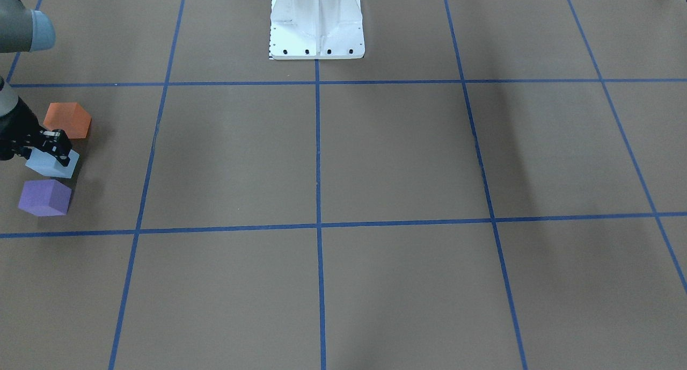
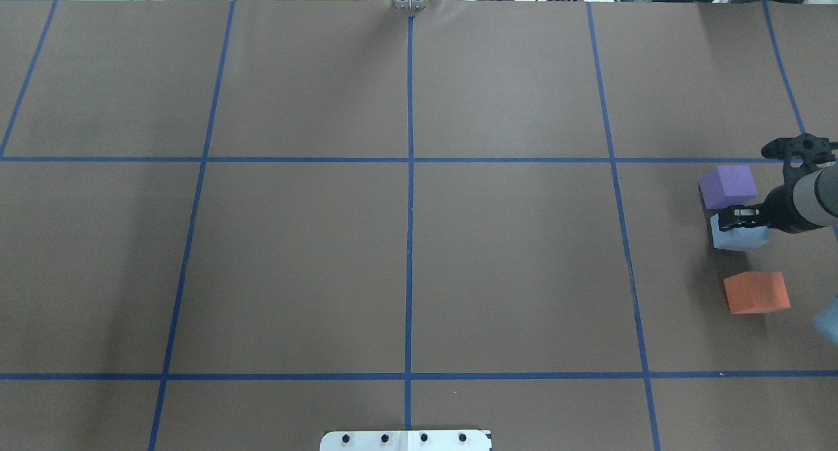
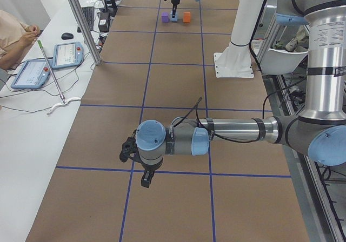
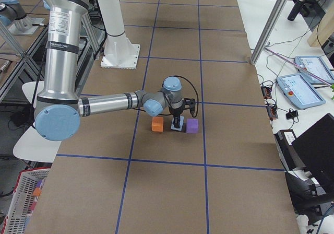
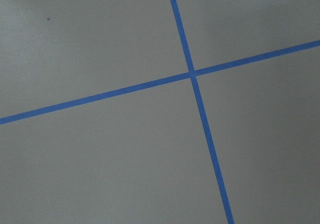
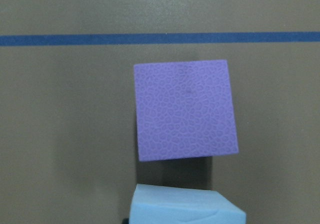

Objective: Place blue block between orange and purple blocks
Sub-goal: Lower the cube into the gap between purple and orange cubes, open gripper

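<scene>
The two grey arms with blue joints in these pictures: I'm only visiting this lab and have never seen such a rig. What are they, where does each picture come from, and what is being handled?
They are two robot arms, each ending in a two-finger gripper. Two cameras look down on the brown table taped into blue squares, one facing the robot, one from above it. Two look along the table from its ends, and one rides on each wrist. Three cubes stand in a row: an orange block, a light blue block in the middle, a purple block. The right gripper is down on the middle one; whether it clamps it is unclear. The left gripper hangs over a tape crossing, far from the blocks.
</scene>
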You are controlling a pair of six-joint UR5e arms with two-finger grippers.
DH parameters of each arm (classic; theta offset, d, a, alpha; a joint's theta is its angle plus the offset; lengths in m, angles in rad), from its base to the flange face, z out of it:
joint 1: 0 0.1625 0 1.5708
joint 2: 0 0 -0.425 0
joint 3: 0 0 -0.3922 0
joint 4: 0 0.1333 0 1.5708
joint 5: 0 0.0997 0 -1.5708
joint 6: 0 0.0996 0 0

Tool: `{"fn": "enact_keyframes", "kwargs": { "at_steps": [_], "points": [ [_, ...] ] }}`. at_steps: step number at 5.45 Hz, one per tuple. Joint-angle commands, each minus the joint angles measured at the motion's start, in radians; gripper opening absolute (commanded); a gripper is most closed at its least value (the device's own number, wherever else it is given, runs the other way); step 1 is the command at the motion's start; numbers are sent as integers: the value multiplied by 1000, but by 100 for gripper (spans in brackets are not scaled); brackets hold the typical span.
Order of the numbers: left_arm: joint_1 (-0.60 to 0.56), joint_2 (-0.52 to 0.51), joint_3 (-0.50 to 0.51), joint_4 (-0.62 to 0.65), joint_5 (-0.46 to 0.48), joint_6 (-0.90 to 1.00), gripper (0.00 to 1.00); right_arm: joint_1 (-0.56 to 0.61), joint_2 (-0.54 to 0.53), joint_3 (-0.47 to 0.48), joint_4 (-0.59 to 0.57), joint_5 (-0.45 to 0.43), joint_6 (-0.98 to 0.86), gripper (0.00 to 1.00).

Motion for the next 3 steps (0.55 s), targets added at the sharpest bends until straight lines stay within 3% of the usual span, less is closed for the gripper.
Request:
{"fn": "enact_keyframes", "kwargs": {
  "at_steps": [1, 2, 3],
  "points": [
    [0, 0, 0, -22, -1, -3, 100, -16, -9, 3, 2, -15, -13, 0],
    [0, -1, 0, -27, -1, -3, 100, -15, -10, 4, 2, -15, -58, 8],
    [0, -1, 0, -27, -1, -3, 100, -15, -10, 7, 2, -16, -82, 89]
  ]
}}
